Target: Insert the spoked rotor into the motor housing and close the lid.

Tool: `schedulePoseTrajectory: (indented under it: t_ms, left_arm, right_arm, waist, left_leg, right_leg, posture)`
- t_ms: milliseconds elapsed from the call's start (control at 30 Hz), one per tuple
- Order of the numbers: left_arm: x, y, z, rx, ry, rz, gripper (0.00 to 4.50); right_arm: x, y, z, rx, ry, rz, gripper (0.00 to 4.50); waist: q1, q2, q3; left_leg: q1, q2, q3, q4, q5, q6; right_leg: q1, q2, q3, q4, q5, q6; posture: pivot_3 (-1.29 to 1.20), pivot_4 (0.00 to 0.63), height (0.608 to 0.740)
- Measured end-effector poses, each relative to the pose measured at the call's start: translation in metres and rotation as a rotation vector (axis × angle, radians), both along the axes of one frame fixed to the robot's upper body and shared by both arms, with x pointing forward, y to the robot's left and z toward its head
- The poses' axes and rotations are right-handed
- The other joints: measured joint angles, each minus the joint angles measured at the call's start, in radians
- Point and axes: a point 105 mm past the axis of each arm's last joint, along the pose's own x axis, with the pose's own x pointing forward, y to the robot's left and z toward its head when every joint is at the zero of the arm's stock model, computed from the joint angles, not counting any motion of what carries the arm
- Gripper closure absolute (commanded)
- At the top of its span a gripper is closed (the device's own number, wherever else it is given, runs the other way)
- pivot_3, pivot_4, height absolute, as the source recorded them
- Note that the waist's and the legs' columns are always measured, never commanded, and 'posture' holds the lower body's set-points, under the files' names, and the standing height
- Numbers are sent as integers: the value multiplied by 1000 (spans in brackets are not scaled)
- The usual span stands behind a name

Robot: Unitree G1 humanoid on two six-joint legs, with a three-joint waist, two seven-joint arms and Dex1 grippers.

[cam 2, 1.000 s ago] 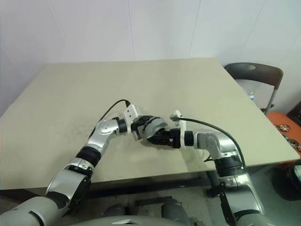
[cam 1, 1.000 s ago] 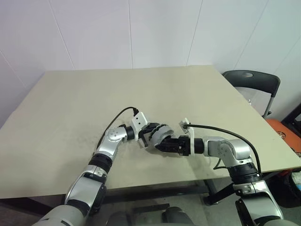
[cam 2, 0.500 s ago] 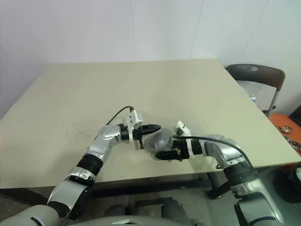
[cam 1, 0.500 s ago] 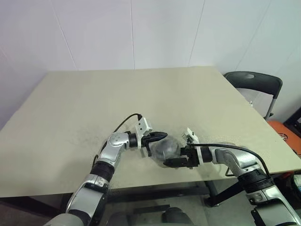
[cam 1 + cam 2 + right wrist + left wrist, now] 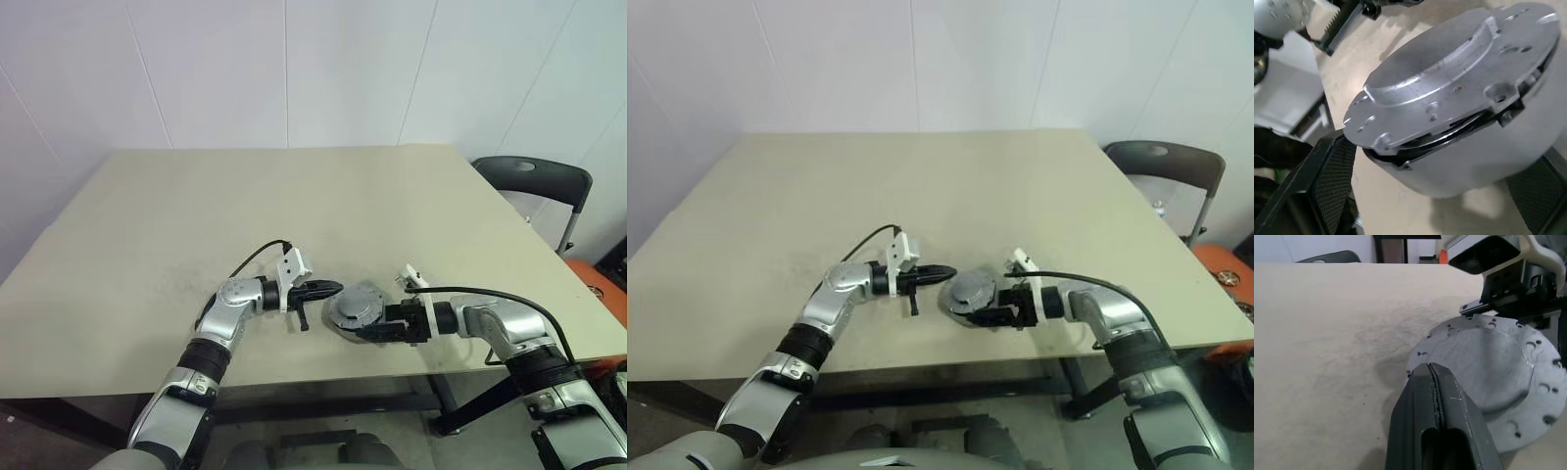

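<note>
we have lowered the motor housing (image 5: 354,310) from mid-air onto the table (image 5: 294,215), lid (image 5: 1449,78) slightly ajar. our right gripper (image 5: 370,333) still holds it; our left gripper (image 5: 331,288), clenched empty, has withdrawn beside it. closing remains.

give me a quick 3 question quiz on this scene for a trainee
1. True or false: the left claw is open.
2. Which claw has the motor housing between its fingers? A) left B) right C) neither
3. What does the right wrist view show between the lid and the housing body: sealed, or a gap?

Key
1. False: its fingers are pressed together, pointing at the lid's edge.
2. B: the right claw has one padded finger on each side of the housing, which sits near the table front edge.
3. A gap: dark parts show under the lid along one side.
</note>
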Motion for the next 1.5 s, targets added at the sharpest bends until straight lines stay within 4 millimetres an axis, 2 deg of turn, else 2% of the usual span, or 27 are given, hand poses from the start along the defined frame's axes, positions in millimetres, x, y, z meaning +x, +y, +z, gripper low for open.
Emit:
schedulePoseTrajectory:
  t_ms: [200,300,633,767,867,900,1500]
  left_arm:
    - [-2,-2,-4,11,-5,2,4500]
    - [-2,-2,-3,10,-14,0,4500]
    - [1,-1,-6,23,-21,16,4500]
    - [1,-3,-6,20,-23,15,4500]
    - [1,-4,-2,14,-43,12,4500]
    - [2,-4,0,8,-54,9,4500]
    - [5,-5,5,-14,-86,37,4500]
  right_arm:
    - [2,-3,12,123,58,-56,22]
    - [2,-4,13,134,66,-62,22]
    - [5,-5,11,144,72,-98,22]
    - [14,-1,0,120,75,-177,906]
    - [16,0,5,141,60,-189,1830]
    - [16,1,7,152,58,-190,2005]
    - [16,3,7,175,54,-200,2123]
  waist:
    - [-2,2,2]
    - [-2,3,3]
    - [-3,4,4]
    - [-5,5,4]
    - [-4,5,4]
    - [-4,5,4]
    - [-6,5,4]
  left_leg:
    - [-1,0,-3,-4,0,1]
    - [-1,0,-3,-5,0,1]
    - [-1,0,-4,-4,0,1]
    - [-1,0,-4,-4,0,1]
    - [-1,0,-4,-5,0,1]
    - [0,0,-4,-4,0,1]
    - [1,0,-4,-3,0,1]
  right_leg:
    - [-3,2,0,2,-2,6]
    - [-4,2,0,4,-4,11]
    - [-3,2,0,4,-4,12]
    - [-4,2,0,4,-4,12]
    - [-3,2,0,4,-4,12]
    - [-3,2,0,4,-4,12]
    - [0,2,0,3,-4,12]
  posture:
    - [0,0,740]
    - [0,0,740]
    - [0,0,740]
    - [0,0,740]
    - [0,0,740]
    - [0,0,740]
    - [0,0,740]
